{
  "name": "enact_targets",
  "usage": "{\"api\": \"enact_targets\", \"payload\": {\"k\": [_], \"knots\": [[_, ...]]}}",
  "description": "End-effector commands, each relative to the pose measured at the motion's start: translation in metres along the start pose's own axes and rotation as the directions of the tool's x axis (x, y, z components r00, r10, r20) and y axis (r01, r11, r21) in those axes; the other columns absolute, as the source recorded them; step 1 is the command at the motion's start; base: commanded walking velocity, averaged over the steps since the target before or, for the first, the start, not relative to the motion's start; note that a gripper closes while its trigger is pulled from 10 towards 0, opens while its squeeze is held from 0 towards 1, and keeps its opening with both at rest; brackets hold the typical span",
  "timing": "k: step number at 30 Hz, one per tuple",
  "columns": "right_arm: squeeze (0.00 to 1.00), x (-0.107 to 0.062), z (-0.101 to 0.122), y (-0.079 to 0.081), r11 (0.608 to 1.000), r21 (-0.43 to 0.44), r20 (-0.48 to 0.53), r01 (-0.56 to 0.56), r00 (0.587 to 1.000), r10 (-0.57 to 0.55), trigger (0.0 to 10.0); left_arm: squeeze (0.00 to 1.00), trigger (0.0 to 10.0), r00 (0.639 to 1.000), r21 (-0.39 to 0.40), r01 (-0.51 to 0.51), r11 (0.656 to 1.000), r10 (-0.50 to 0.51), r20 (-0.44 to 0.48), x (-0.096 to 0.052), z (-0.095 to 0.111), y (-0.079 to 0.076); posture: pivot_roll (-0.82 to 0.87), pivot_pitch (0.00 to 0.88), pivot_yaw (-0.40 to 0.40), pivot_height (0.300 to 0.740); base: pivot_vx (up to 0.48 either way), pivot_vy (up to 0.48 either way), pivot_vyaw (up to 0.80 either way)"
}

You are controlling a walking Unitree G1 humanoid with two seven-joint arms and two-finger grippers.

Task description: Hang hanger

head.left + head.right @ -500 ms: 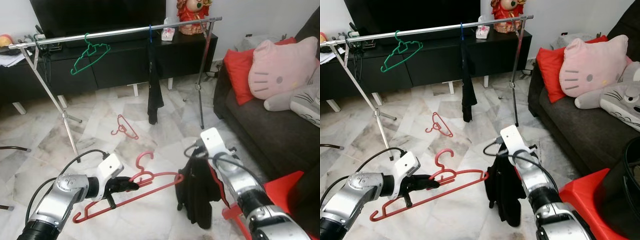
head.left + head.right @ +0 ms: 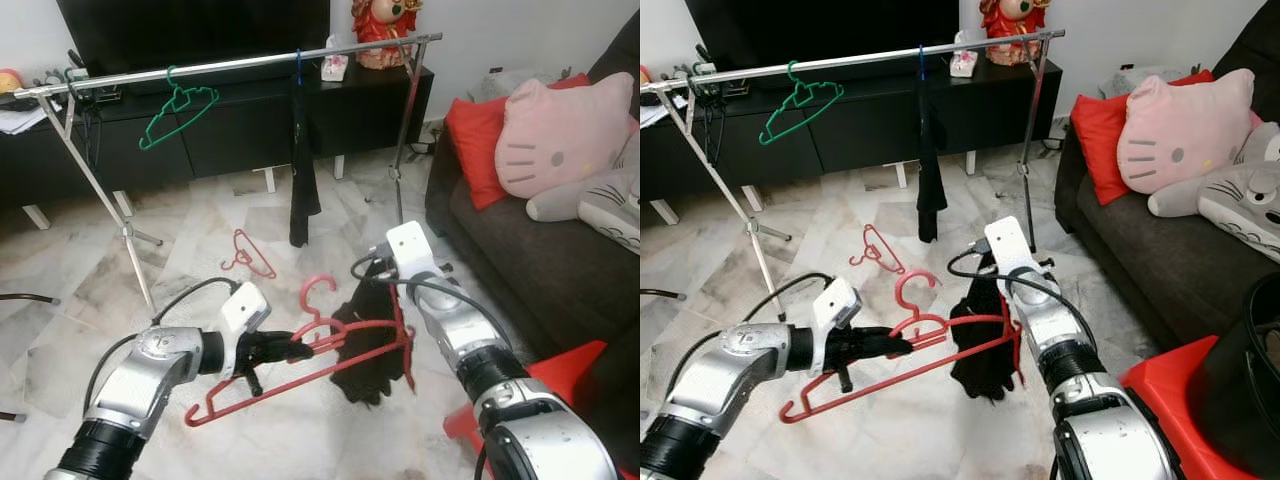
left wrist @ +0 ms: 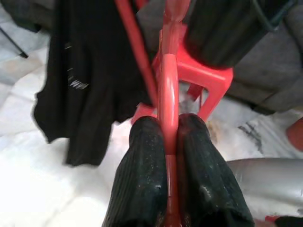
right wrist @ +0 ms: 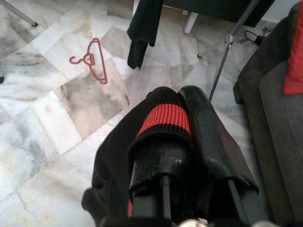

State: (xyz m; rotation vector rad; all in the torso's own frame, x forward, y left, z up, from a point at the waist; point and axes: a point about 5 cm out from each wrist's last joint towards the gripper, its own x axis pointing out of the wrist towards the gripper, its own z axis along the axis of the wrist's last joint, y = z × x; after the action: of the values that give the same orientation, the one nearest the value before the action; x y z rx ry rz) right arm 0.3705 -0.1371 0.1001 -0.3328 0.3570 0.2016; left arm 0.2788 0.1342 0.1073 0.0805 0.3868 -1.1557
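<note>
On the left, the left gripper point(image 2: 285, 350) is clamped on the red hanger point(image 2: 300, 365) just below its hook, the two black fingers point(image 3: 142, 175) squeezing the left shoulder beside the neck between them, and the hanger is held low over the marble floor point(image 2: 200, 250), tilted with its left end dipping. That grip is narrow and near the middle, so the hanger could twist or slide in the fingers once weight pulls on it. In the middle, the black garment point(image 2: 365, 345) with a red band is bunched against the hanger's right shoulder; the right gripper point(image 2: 385, 285) is pinched shut on its cuff from above. If that gripper lets go before the cloth sits properly over the shoulder, the garment may slip off to the floor. The rail point(image 2: 240, 62) stands well beyond and above, so lifting could snag the dangling cloth.
</note>
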Motion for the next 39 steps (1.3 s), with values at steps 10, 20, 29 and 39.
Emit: {"api": "enact_targets", "payload": {"k": [10, 20, 29, 39], "knots": [[0.0, 0.0, 0.001, 0.005, 1.0, 0.015, 0.009, -0.012, 1.0, 0.012, 10.0, 0.0, 10.0, 0.994, 0.055, -0.108, 0.993, 0.109, -0.006, 0.017, 0.008, 0.005, -0.09, 0.008, 0.017, 0.74, 0.0, 0.0, 0.0], [0.0, -0.001, -0.004, 0.002, 1.0, -0.01, -0.002, -0.004, 1.0, 0.004, 10.0, 0.0, 10.0, 0.986, 0.107, -0.135, 0.985, 0.145, -0.088, 0.0, 0.0, 0.012, -0.08, 0.012, 0.01, 0.74, 0.0, 0.0, 0.0], [0.0, -0.003, -0.008, 0.006, 1.0, -0.019, -0.006, -0.019, 1.0, 0.019, 10.0, 0.0, 10.0, 0.961, 0.141, -0.248, 0.958, 0.261, -0.088, 0.0, -0.002, 0.023, -0.08, 0.004, 0.012, 0.74, 0.0, 0.0, 0.0], [0.0, -0.005, -0.006, 0.006, 1.0, -0.01, 0.008, -0.016, 1.0, 0.016, 10.0, 0.0, 10.0, 0.952, 0.105, -0.298, 0.949, 0.303, -0.041, 0.015, -0.002, 0.022, -0.09, 0.0, 0.019, 0.74, 0.0, 0.0, 0.0]]}}
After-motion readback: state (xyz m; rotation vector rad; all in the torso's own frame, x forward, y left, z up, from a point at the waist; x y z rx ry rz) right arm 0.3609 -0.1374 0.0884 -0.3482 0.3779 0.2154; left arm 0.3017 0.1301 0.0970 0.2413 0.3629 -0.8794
